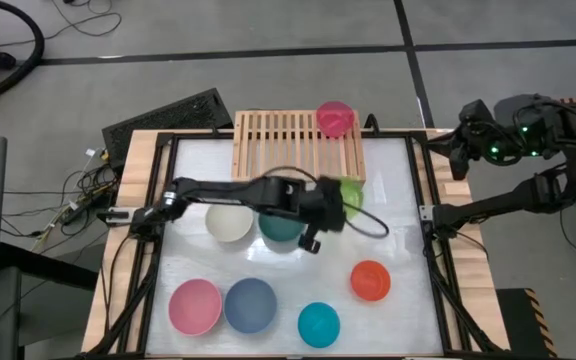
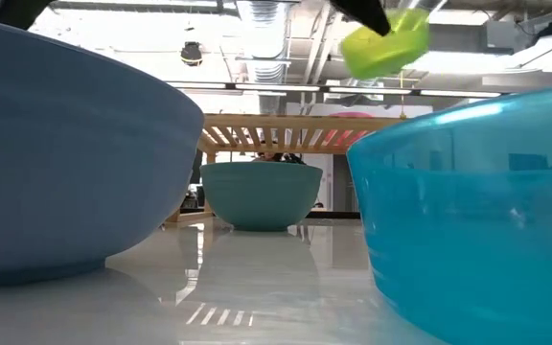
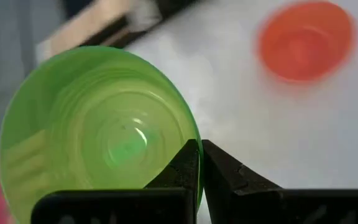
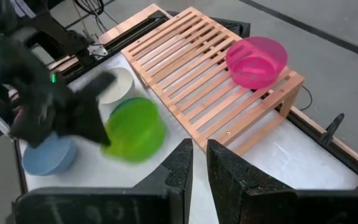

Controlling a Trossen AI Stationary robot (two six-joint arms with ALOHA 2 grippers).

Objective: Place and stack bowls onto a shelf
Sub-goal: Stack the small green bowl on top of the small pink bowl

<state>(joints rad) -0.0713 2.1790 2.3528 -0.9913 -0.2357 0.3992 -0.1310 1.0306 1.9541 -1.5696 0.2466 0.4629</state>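
High view: grey floor with dark seams and loose cables round a wood-framed table [image 1: 455, 262] with a glossy white top. At its far edge the shelf [image 1: 298, 146], pale wood with a slatted top of parallel bars; the magenta bowl [image 1: 335, 117] sits on its right end, nothing in it. The left arm reaches across the middle; the left gripper [image 1: 336, 205] is clamped on the rim of the lime green bowl [image 1: 351, 194], just in front of the shelf's right end. On the white top: cream bowl [image 1: 230, 221] and dark green bowl [image 1: 280, 228] side by side, partly under the arm; pink bowl [image 1: 195, 306], slate blue bowl [image 1: 251, 305] and teal bowl [image 1: 319, 324] along the near edge; red-orange bowl [image 1: 370, 280] to the right. All smooth round plastic, none showing contents. The right arm waits off the table's right side.

Low view: ceiling ducts and strip lights beyond. Slate blue wall close on one side, teal wall on the other; between them the dark green bowl stands on the reflective top before the shelf. The lime bowl hangs tilted in the air above.

Left wrist view: fingers pinched onto the lime bowl's rim, its inside ringed and glossy; red-orange bowl blurred beyond.

Right wrist view: right gripper [image 4: 199, 154] with fingers nearly together, holding nothing; shelf, magenta bowl and lime bowl below.
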